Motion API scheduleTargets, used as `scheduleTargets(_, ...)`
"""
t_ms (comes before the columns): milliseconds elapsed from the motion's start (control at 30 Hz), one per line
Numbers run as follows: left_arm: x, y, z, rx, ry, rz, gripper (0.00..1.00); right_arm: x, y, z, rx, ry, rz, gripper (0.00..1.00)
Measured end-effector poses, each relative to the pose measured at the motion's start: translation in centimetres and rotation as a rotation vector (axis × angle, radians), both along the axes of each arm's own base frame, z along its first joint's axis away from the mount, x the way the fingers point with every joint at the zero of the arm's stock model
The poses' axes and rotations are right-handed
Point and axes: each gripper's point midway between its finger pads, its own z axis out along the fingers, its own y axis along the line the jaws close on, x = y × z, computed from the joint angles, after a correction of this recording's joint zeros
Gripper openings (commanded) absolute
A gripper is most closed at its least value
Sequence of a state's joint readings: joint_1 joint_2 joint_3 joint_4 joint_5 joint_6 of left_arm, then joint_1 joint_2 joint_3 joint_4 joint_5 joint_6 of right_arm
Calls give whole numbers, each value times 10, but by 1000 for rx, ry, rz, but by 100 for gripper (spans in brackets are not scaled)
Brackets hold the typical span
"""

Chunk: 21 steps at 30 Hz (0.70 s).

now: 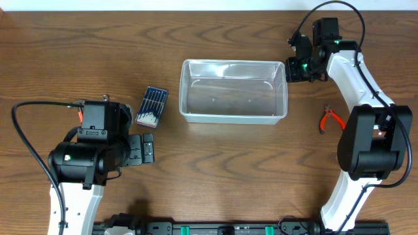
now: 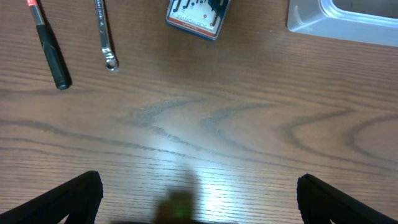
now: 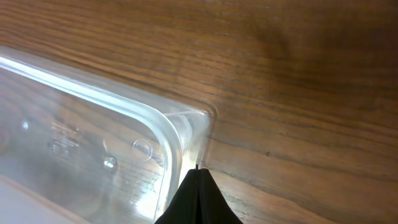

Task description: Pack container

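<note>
The clear plastic container [image 1: 282, 91] sits at the table's middle back and looks empty. Its corner shows in the left wrist view [image 2: 311, 23] and its rim in the right wrist view [image 3: 106, 94]. My right gripper [image 1: 292, 68] is shut, its fingertips [image 3: 198, 171] against the outside of the container's rounded right corner, with nothing seen between them. My left gripper [image 1: 145, 149] is open and empty, high over bare wood to the front left of the container; its fingers [image 2: 199, 199] are spread wide.
A blue drill-bit case [image 1: 151, 106] lies left of the container, also in the left wrist view [image 2: 198, 15]. A black-handled screwdriver [image 2: 50, 46] and a metal wrench [image 2: 106, 37] lie further left. Red-handled pliers [image 1: 330, 119] lie to the right of the container.
</note>
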State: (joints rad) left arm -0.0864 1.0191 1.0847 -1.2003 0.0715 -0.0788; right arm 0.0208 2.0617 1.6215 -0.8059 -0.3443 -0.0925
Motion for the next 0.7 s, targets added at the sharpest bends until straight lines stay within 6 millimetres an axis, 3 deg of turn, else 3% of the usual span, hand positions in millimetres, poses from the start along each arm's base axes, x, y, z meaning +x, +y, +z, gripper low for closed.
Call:
scheduleTargets(67, 0, 0, 0, 0, 0, 0, 98, 0, 1, 0, 7, -1, 5, 6)
scheduleTargets(167, 0, 0, 0, 0, 0, 0, 98, 0, 1, 0, 3, -2, 4, 27)
scheduleTargets(200, 0, 0, 0, 0, 0, 0, 98, 1, -2, -1, -10, 0, -11, 40)
scheduleTargets(267, 0, 0, 0, 0, 0, 0, 98, 2, -13, -4, -64, 10, -70, 89)
scheduleTargets(300, 0, 0, 0, 0, -2, 0, 98, 2, -20, -6, -95, 18, -101, 99)
scheduleTargets(500, 5, 0, 12, 0, -22, -5, 98, -11, -60, -4, -238, 103, -257, 99)
scheduleTargets(600, 19, -2, 40, -1, -75, -11, 98, -16, -75, 17, -285, 115, -309, 99)
scheduleTargets(700, 40, -3, 73, 5, -137, -38, 98, -25, -88, 59, -329, 78, -352, 99)
